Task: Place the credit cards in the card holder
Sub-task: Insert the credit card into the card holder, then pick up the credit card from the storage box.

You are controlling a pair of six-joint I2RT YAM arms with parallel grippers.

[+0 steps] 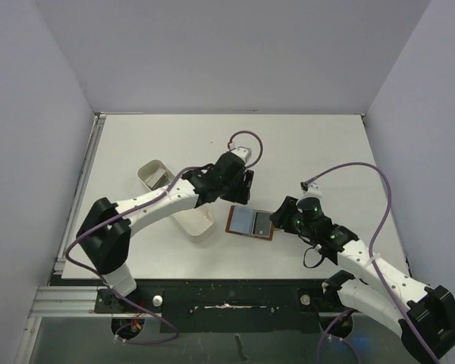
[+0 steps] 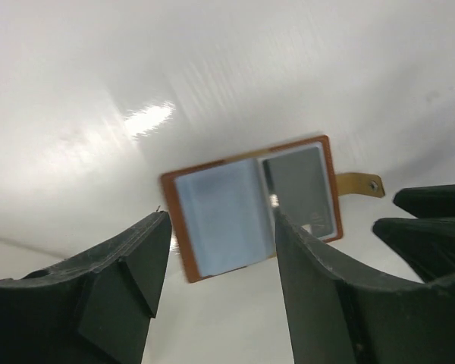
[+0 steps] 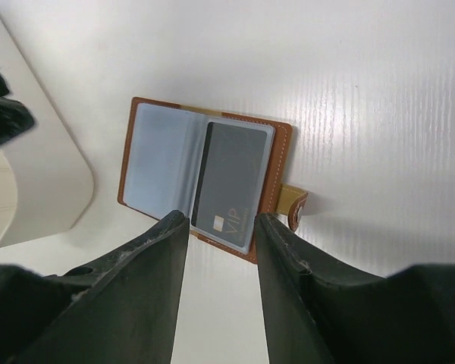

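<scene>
**A:** Pale grey walls [image 1: 30,114] on three sides, and a white counter [image 1: 303,144] below them. Is that the whole room?

**B:** That's it. The counter is matte with fine ribbing, and a patch of glare shows in the left wrist view.

**A:** What's the biggest thing on it?

**B:** The two arms. The left arm [image 1: 148,208] reaches in over a long white tray [image 1: 199,226], and the right arm [image 1: 379,273] comes up from the near right corner.

**A:** And the card holder?

**B:** The card holder [image 1: 251,222] lies flat and open on the counter, just right of the tray and between the two arms' tips. It is reddish-brown leather with clear sleeves inside, and a small tan tab [image 3: 292,205] sticks out from its right edge.

**A:** Are there any cards in it?

**B:** A dark grey card [image 3: 227,186] sits in the right-hand sleeve, with pale lettering near one end. The left-hand leaf looks pale blue. It may be a bluish card or only the sleeve, and the left wrist view is too blurred to say.

**A:** The jaws?

**B:** The left jaws are spread wide with nothing between them, and the holder shows through the gap. The right jaws are also parted and empty, above the holder's near edge.
</scene>
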